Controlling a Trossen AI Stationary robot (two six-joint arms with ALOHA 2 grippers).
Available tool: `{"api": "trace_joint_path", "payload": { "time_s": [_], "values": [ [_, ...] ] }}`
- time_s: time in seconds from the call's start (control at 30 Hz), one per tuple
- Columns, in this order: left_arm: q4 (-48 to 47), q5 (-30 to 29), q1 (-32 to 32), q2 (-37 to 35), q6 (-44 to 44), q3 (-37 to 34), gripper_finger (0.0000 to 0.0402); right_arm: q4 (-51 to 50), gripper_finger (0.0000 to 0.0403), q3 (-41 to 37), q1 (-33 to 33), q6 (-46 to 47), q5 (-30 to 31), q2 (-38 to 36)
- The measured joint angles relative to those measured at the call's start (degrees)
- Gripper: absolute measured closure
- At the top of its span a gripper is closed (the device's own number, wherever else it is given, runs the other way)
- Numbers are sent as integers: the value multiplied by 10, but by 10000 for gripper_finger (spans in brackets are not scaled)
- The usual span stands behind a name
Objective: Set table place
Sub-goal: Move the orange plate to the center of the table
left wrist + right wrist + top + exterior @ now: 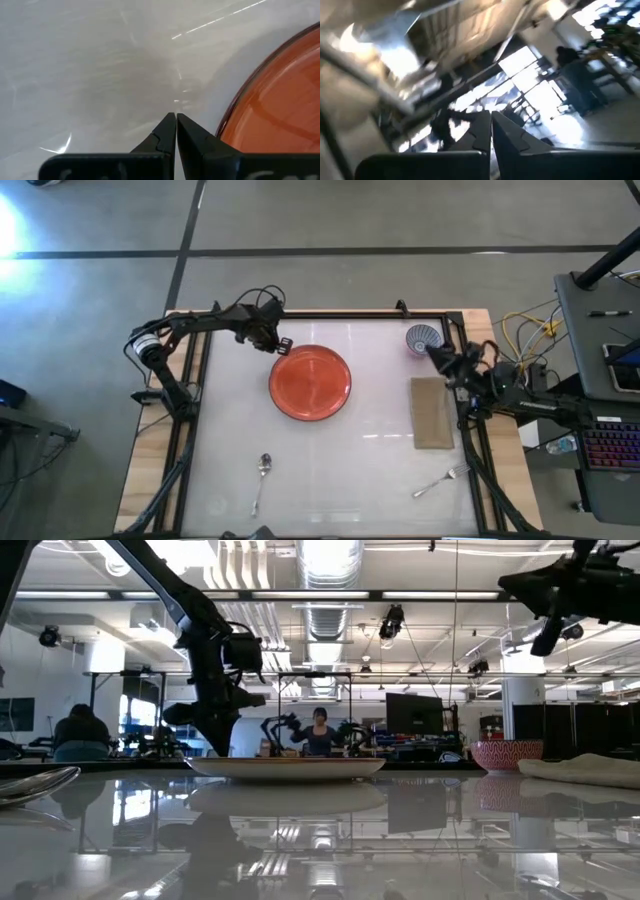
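Left gripper (175,116) fingers pressed together, empty, low over the table (370,470) just beside the plate (310,382). Right gripper (432,352) likewise closed, raised near the bowl (422,337). A sideways drift could nudge the plate off centre.

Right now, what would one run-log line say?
left gripper: shut, beside plate | right gripper: shut, near bowl | spoon, fork: untouched

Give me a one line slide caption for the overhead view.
Both grippers shut: left gripper beside the red plate, right gripper near the patterned bowl; napkin, spoon, fork unplaced.
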Motion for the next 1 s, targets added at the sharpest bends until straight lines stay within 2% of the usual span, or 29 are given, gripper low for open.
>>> {"api": "trace_joint_path", "payload": {
  "time_s": [0.1,0.23,0.37,0.53,0.67,0.83,1.0],
  "values": [
    [1,0,0,-1,2,0,401,11,394,0,0,83,73,0],
    [10,0,0,-1,3,0,401,12,394,0,0,127,175,0],
    [19,5,0,-1,4,0,401,13,394,0,0,141,217,0],
    [20,12,0,-1,10,0,402,14,394,0,0,155,212,0],
    [20,13,0,-1,15,0,402,13,394,0,-1,203,128,0],
    [20,13,0,-2,16,0,402,13,394,0,-1,255,118,1],
    [20,13,0,-2,21,0,402,17,394,0,-1,276,26,7]
  ]
}}
